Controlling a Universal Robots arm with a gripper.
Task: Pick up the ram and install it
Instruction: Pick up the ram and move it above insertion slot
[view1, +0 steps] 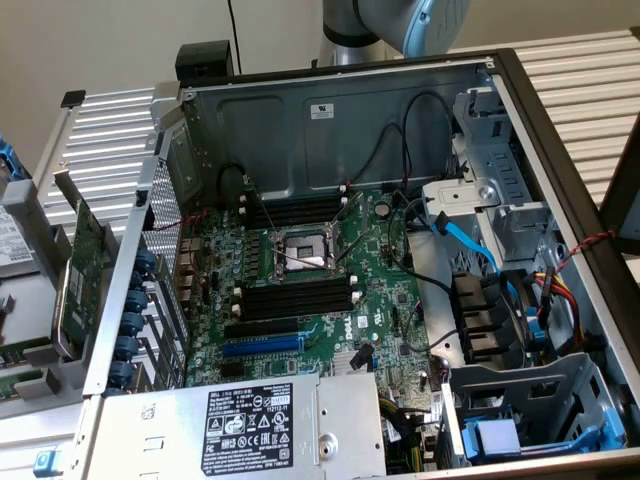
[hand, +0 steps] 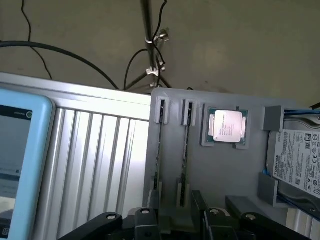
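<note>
**Progress.** The ram (hand: 183, 150) has not been lifted. In the wrist view it stands on edge in a grey holder tray (hand: 235, 175), outside the computer case (view1: 330, 120). A second stick (hand: 158, 150) stands just beside it in a matching pair of clips. A processor chip (hand: 227, 125) and a hard drive (hand: 300, 160) share the same tray.

The gripper (hand: 177, 220) hangs over the near end of the two sticks and touches neither. It looks released, as its two fingertips stand apart at the frame edge. It carries nothing that I can see.

Inside the case, both banks of memory slots (view1: 295, 297) lie empty, with their white end clips visible. I judge that pickup, transfer and seating all remain to be done.

**Edges and open room.**
- The two sticks sit close together, so there is little side room around either one.
- The case lies open at the top, and its upright walls rim the board on all sides.
- Inside the case, black cables (view1: 395, 160) loop down beside the far slot bank.
- A blue cable (view1: 470, 245) runs through the drive-bay end of the case, well apart from the slots.
- The space straight above the slots looks unobstructed.
- Only the arm's base joint (view1: 400, 20) shows, behind the case's far wall.
</note>
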